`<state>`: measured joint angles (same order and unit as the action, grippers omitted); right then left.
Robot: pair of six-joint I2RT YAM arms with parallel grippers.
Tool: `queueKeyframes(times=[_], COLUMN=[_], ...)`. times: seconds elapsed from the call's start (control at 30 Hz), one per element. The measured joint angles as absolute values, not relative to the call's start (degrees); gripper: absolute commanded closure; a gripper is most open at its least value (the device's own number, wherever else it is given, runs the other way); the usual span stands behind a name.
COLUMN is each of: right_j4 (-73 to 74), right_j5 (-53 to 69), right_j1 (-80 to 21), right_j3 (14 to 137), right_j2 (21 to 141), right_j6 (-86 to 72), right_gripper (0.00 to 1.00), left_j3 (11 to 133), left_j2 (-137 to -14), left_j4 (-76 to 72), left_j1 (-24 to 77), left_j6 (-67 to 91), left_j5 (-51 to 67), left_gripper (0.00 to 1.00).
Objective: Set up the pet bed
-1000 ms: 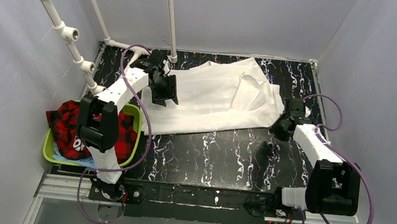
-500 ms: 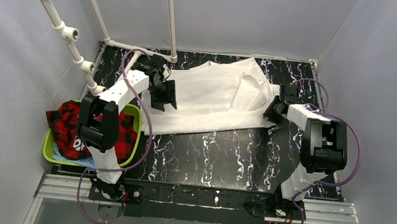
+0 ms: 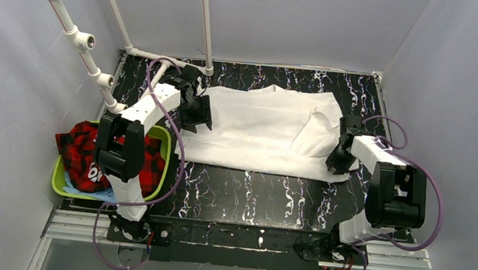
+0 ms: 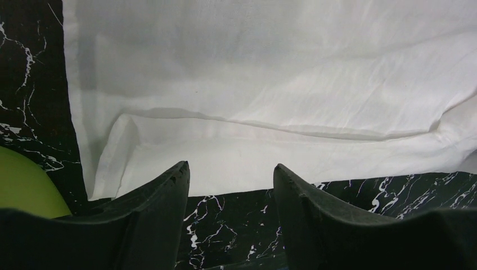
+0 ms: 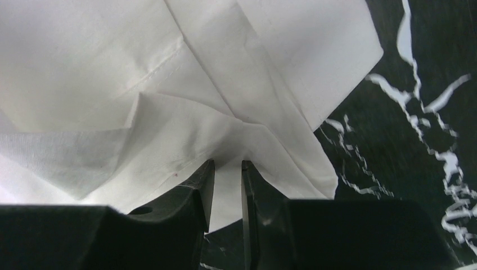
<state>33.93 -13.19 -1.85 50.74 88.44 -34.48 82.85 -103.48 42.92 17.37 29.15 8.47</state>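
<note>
A white cloth (image 3: 264,127) lies spread over the back half of the black marbled table (image 3: 250,190), with a folded flap near its right end. My left gripper (image 3: 196,114) is open and empty, just above the cloth's left edge; in the left wrist view the gripper (image 4: 230,166) has its jaws wide apart over the cloth's hem (image 4: 225,169). My right gripper (image 3: 339,160) is at the cloth's near right corner. In the right wrist view this gripper (image 5: 228,163) is slightly open at a fold of the cloth (image 5: 169,124).
A green basket (image 3: 167,142) holding red plaid fabric (image 3: 80,152) stands at the left edge; its rim also shows in the left wrist view (image 4: 22,183). A white pipe frame (image 3: 75,37) rises at the back left. Grey walls enclose the table.
My right gripper has dragged the cloth's right end toward the near right, so the cloth now lies straighter. My left gripper has barely moved.
</note>
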Motion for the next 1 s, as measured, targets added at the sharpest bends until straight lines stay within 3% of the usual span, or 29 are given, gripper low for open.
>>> queueKeyframes(times=[0.1, 0.2, 0.37, 0.6, 0.63, 0.73, 0.87, 0.93, 1.0], right_j4=[37.98, 36.32, 27.97, 27.05, 27.73, 29.41, 28.14, 24.8, 20.27], right_j5=[-10.72, -7.53, -2.87, 3.68, 4.12, 4.49, -0.71, -4.36, -5.76], right_j1=[-1.85, -1.89, -2.0, -3.36, -3.79, -5.19, -7.05, -7.79, -7.94], right_j3=[55.42, 68.47, 85.58, 88.18, 88.18, 88.18, 88.16, 87.2, 84.09], right_j2=[86.65, 87.42, 93.82, 107.79, 109.54, 112.73, 113.58, 113.27, 111.61], right_j6=[-33.65, -30.5, -21.89, -8.56, -7.09, -3.2, -1.13, -1.32, -1.67], right_gripper=[0.35, 0.25, 0.23, 0.24, 0.26, 0.45, 0.88, 0.98, 0.99], left_j3=[83.81, 84.4, 84.51, 84.51, 84.51, 84.51, 84.49, 84.49, 84.49], left_j2=[-103.53, -103.5, -103.02, -100.01, -99.53, -98.52, -98.37, -98.37, -98.37], left_j4=[42.89, 42.52, 42.48, 42.5, 42.5, 42.5, 42.54, 42.57, 42.57], left_j1=[17.23, 16.99, 15.99, 14.13, 13.91, 13.37, 12.8, 12.51, 12.4], left_j6=[29.23, 29.19, 29.23, 29.21, 29.21, 29.21, 29.21, 29.23, 29.26], left_j5=[7.7, 6.81, 5.76, 5.43, 5.43, 5.45, 5.54, 5.72, 6.04], left_gripper=[0.43, 0.41, 0.39, 0.38, 0.38, 0.38, 0.38, 0.38, 0.38])
